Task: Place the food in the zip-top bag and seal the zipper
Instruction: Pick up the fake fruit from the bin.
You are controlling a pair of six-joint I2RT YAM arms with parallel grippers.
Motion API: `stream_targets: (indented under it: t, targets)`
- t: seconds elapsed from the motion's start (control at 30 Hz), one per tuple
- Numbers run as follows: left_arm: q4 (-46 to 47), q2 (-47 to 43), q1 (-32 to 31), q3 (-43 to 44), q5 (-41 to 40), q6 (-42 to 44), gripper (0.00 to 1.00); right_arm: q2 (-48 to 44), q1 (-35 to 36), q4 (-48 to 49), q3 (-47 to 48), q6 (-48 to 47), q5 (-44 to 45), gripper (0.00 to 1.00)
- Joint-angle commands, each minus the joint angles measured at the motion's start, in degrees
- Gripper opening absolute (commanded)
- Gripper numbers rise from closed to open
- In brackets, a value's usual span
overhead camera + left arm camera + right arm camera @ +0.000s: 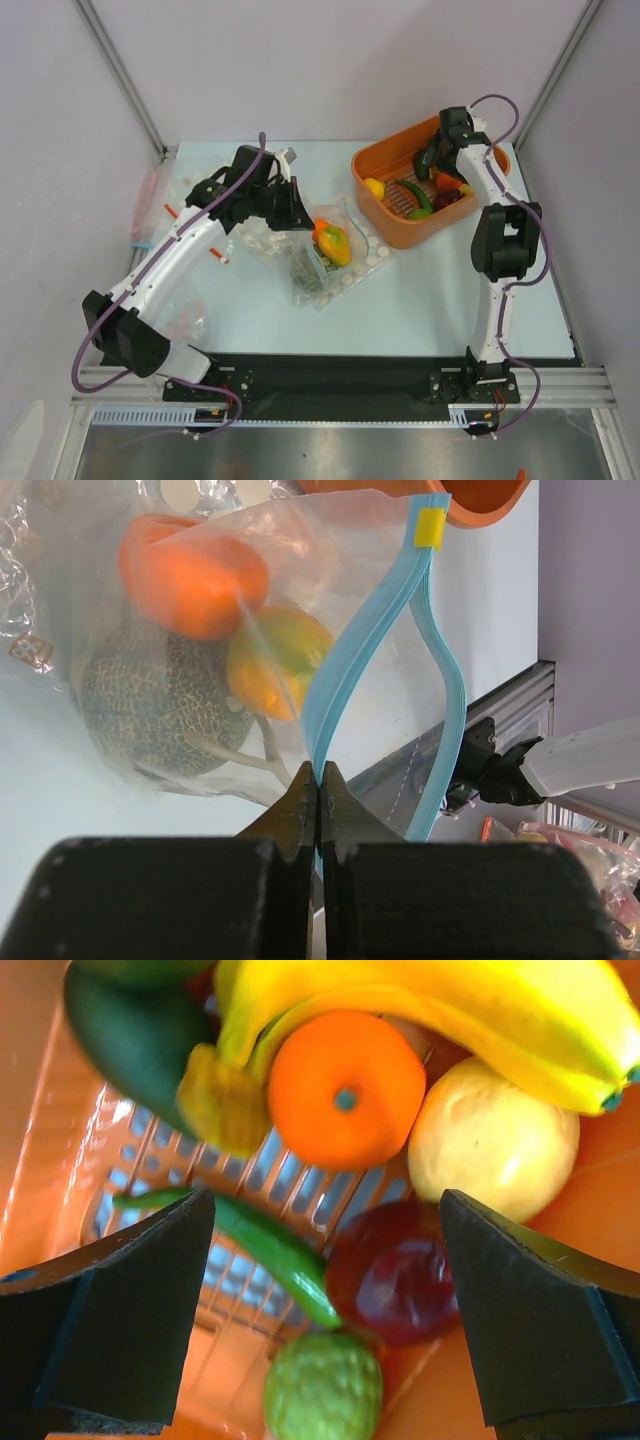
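Observation:
The clear zip-top bag (325, 262) lies mid-table, holding an orange (190, 575), a mango (275, 660) and a grey-green bumpy ball (150, 705). My left gripper (319, 775) is shut on the light-blue zipper strip (355, 660) at the bag's mouth, which gapes open; a yellow slider (430, 528) sits at its far end. In the top view the left gripper (297, 207) is at the bag's left edge. My right gripper (325, 1205) is open and empty over the orange basket (385, 222), above bananas (450, 1010), an orange (345, 1085), a lemon (495, 1140) and an avocado (130, 1040).
The basket also holds a green chili (270, 1245), a dark red fruit (395, 1270) and a green bumpy fruit (325, 1390). Clear dotted bags (262, 238) lie under the left arm. Other clear bags (150, 205) lie at the table's left side. Frame posts stand at the back corners.

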Motion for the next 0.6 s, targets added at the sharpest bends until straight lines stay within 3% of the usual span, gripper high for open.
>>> stream_targets:
  t: [0.0,0.23,0.47,0.57]
  targets:
    - [4.1,-1.3,-0.3,1.6,0.9,1.6,0.0,0.5,-1.9,4.3,0.3,4.8,1.0,0.98]
    - [4.4,-1.7,-0.3,0.9,-0.4,1.7,0.0,3.9,-2.9,12.0,-0.9,10.3,-0.2,0.93]
    - [4.0,-1.8,-0.3,1.0,-0.8,1.6,0.0,10.0,-3.0,9.3,3.0,14.8,1.1,0.91]
    - [3.7,-2.1,-0.3,1.1,-1.0,1.5,0.0,10.4,-3.1,10.0,2.6,15.3,1.9,0.82]
